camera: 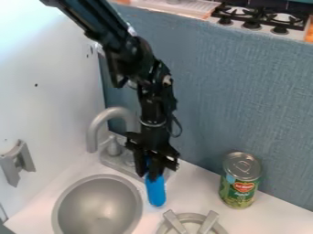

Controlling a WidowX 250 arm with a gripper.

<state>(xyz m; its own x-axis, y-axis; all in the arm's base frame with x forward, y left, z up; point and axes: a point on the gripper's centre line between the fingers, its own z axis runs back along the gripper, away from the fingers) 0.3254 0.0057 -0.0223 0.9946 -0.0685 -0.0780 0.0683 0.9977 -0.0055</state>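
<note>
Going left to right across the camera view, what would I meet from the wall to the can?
Grey bracket → sink → blue object in the end effector → burner → can.

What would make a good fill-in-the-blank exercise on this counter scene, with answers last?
The long, smooth object in the black two-finger gripper is coloured ____.
Beside the curved grey faucet, the grey sink basin has a ____ rim.
In the picture, the green-labelled metal can stands to the ____ of the gripper.

Missing words: blue; round; right.
</note>
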